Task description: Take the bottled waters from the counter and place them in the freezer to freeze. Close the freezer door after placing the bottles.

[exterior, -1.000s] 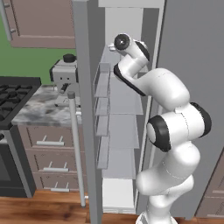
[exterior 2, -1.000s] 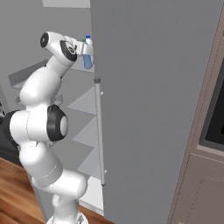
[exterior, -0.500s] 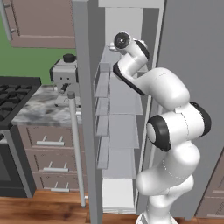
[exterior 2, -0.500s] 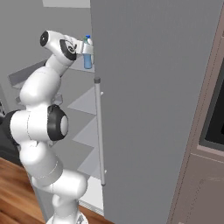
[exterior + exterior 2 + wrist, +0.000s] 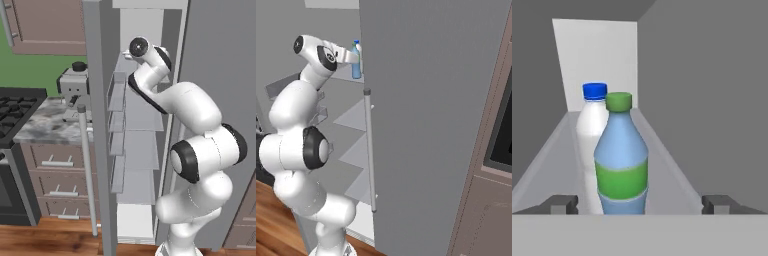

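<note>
Two bottles (image 5: 619, 160) stand upright on a high freezer shelf (image 5: 552, 160), green-capped nearest. Wide-open claw (image 5: 640, 204) holds nothing. Pull straight back without bumping them, then shut the door (image 5: 97, 125).

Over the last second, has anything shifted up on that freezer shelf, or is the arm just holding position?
Only the arm shifted slightly. The end effector stays at the upper freezer shelf, fingers spread wide on either side of the green-capped bottle, not touching it. That bottle stands upright on the shelf, with the blue-capped bottle just behind it. The freezer door is still open.
</note>
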### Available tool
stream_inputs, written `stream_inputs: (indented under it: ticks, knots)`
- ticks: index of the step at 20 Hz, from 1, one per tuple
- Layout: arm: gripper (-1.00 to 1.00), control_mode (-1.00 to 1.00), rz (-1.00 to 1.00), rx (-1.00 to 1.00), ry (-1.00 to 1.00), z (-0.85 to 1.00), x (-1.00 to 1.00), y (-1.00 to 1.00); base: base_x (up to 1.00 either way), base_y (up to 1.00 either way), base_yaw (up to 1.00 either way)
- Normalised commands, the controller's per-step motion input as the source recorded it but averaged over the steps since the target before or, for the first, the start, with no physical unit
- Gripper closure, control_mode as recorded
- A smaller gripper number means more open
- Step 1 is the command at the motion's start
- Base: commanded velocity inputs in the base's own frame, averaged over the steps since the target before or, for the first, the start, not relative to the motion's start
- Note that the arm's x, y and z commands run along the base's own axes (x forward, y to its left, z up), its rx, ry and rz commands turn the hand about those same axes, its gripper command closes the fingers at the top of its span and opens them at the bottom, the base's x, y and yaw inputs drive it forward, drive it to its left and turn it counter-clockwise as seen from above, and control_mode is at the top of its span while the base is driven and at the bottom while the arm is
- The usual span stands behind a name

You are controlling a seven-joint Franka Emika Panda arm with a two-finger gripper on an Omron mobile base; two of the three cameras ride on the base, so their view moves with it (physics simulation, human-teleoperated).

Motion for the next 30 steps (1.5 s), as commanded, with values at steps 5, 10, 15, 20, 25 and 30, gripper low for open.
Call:
stream_inputs:
  ticks: [5, 10, 15, 20, 25, 30]
  knots:
    - [-1.00, -1.00, 0.00, 0.01, -0.04, 0.18, -0.90, 0.03, 0.00, 0.00, 0.00]
    - [-1.00, -1.00, 0.01, 0.11, -0.03, 0.40, -1.00, 0.00, 0.00, 0.00, 0.00]
    - [-1.00, -1.00, 0.02, 0.11, 0.09, 0.27, -1.00, 0.00, 0.00, 0.00, 0.00]
    - [-1.00, -1.00, 0.06, 0.00, 0.19, -0.03, -1.00, -0.01, 0.00, 0.00, 0.00]
    - [-1.00, -1.00, 0.14, 0.00, 0.23, -0.23, -0.75, -0.15, 0.00, 0.00, 0.00]
    - [-1.00, -1.00, 0.15, 0.00, 0.33, -0.23, -0.30, -0.23, 0.00, 0.00, 0.00]
